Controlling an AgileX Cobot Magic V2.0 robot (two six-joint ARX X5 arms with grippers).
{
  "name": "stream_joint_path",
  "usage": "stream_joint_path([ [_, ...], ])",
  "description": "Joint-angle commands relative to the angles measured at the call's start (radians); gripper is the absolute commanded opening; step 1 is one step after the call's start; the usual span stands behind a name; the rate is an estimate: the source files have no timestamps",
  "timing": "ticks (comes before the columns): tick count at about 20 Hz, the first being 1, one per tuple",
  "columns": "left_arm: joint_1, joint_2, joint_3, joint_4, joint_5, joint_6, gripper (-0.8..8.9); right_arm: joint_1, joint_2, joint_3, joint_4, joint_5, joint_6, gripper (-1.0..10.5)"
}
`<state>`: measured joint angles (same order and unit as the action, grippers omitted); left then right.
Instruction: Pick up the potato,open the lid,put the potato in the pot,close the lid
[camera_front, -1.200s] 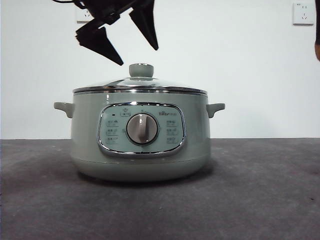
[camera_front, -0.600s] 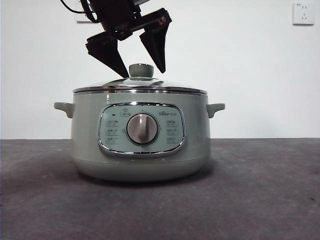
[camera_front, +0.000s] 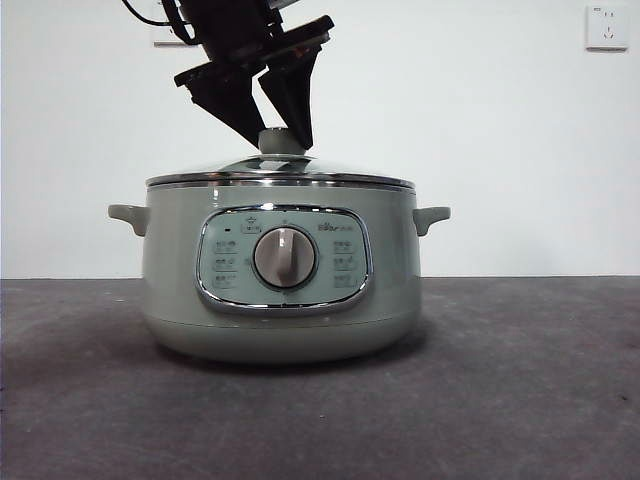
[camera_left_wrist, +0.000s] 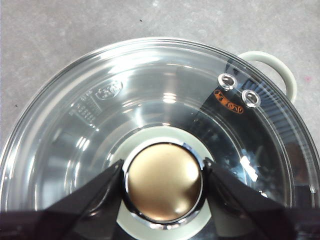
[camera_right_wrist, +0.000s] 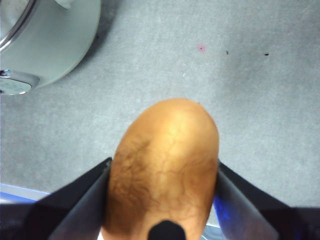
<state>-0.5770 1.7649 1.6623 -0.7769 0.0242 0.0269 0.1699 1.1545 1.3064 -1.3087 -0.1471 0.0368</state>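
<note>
The left gripper (camera_left_wrist: 163, 181) has its jaws closed in on the lid's (camera_left_wrist: 150, 95) knob (camera_left_wrist: 163, 182) from either side, touching or nearly so, directly above the pot (camera_front: 280, 270), so the coming lift looks to be straight up. The right gripper (camera_right_wrist: 162, 200) holds the potato (camera_right_wrist: 162, 170) between its jaws, beside the pot (out of the front view).

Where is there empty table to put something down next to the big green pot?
Bare grey table lies in front of the pot and on both sides of it. Above it is crowded: the left gripper closes on the lid knob.
</note>
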Motion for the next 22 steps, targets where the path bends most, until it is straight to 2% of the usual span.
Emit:
stream_joint_path([
  [1,-0.002,-0.004,0.000,0.007,-0.003,0.003,-0.13,0.002,-0.001,-0.002,0.005,-0.003,-0.008,0.0],
  [4,0.005,-0.026,0.034,-0.002,-0.003,0.003,-0.12,0.002,0.000,-0.002,0.037,-0.013,-0.008,0.0],
  [6,0.005,-0.047,0.080,-0.027,-0.002,0.003,-0.12,0.014,0.000,-0.002,0.069,-0.062,-0.002,0.0],
  [10,0.022,-0.082,0.163,-0.119,-0.075,0.041,-0.12,0.067,0.019,-0.002,0.181,-0.141,0.084,0.0],
  [14,0.081,-0.103,0.174,-0.185,-0.156,0.116,-0.12,0.177,0.097,0.008,0.304,-0.206,0.183,0.0],
  [19,0.207,-0.103,0.174,-0.227,-0.154,0.139,-0.12,0.350,0.299,0.155,0.359,-0.200,0.252,0.0],
  [22,0.291,-0.103,0.174,-0.224,-0.145,0.139,-0.12,0.443,0.472,0.331,0.355,-0.129,0.255,0.0],
])
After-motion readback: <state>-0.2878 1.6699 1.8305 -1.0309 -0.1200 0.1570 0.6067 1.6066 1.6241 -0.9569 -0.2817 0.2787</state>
